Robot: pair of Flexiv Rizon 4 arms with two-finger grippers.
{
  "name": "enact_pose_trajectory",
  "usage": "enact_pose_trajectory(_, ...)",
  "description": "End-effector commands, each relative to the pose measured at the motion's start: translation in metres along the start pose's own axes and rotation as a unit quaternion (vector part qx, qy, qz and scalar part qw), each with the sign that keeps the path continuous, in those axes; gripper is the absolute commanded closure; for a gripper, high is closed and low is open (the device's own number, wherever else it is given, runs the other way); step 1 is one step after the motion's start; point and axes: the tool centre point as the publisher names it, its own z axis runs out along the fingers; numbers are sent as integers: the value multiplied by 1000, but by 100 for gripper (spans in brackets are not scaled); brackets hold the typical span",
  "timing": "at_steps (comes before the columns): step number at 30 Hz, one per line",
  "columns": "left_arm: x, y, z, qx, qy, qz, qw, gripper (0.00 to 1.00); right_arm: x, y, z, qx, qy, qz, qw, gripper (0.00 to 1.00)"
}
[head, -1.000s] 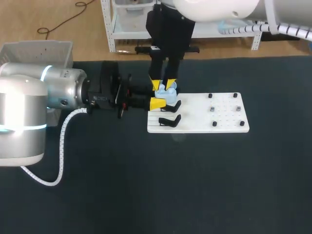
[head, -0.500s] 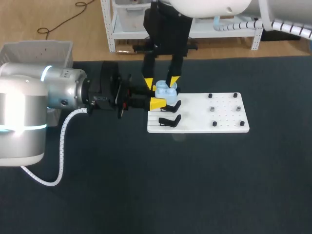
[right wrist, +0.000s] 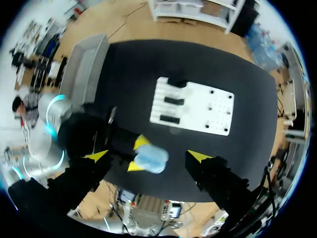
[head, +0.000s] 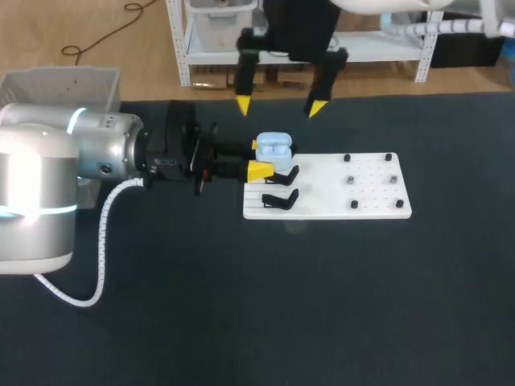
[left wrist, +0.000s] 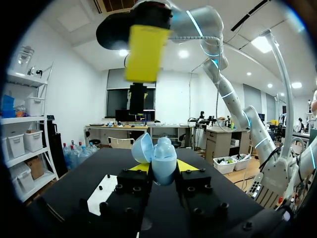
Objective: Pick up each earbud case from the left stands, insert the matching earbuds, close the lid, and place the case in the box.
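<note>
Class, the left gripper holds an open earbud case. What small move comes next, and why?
Probably lower the open right gripper to press the lid shut, if earbuds are in: the pale blue plastic earbud case, clamped in the left gripper, stands open beneath it.

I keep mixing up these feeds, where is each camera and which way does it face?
Head view: above and behind, looking down on the table; both arms, left gripper and right gripper, show.
Left wrist view: low, facing level across the table; its gripper clamps the case.
Right wrist view: high, facing straight down; its open gripper shows.
All three share the case.
</note>
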Motion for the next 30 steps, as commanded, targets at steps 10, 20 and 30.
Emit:
enact_pose_trajectory(10, 0, 0, 0, 0, 0, 0, 1000, 100, -34, -47, 30, 22, -92, 152, 984, 0)
enact_pose_trajectory(20, 0, 0, 0, 0, 0, 0, 1000, 100, -24, -54, 45, 43, -54, 158, 985, 0)
enact_pose_trajectory(30, 0, 0, 0, 0, 0, 0, 1000, 100, 5, -48, 38, 45, -12, 145, 988, 0)
